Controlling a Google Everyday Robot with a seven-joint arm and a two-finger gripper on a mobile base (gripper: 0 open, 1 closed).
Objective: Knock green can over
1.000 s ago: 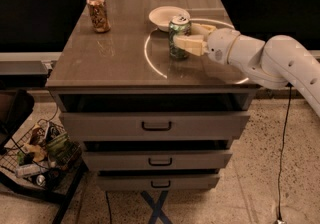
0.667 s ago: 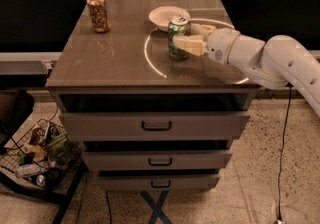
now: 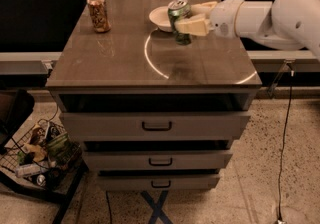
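**Can raised, not yet toppled**

Jaws first: the gripper (image 3: 186, 18) is over the far right part of the tabletop (image 3: 125, 63), and its jaws look clamped on the green can (image 3: 178, 10). One pale finger crosses the front of the can's middle and the other shows just behind it.

That hold matches a second ago; the height does not. The can now sits clearly higher in view than a second ago, and it looks larger. Its silver top overlaps the right edge of the white bowl (image 3: 159, 18), where before it stood nearer the front, overlapping the bowl's front right edge. The white arm (image 3: 260, 18) is higher as well. My reading is that the can is lifted off the tabletop rather than pushed along it, though the gap under its base is hard to make out. It leans only a little, with its top tipped slightly left, so it is close to upright.

For the task, nothing is knocked over yet — the can is held, not lying on its side. A likely way on is to tip it and let go, or to set it down and push near the top. The bowl just beside it is the main risk, since a falling can may strike it or come to rest against its rim.

Further out, the orange-brown can (image 3: 98, 13) stands upright at the far left of the tabletop, well apart and in the same place as before.
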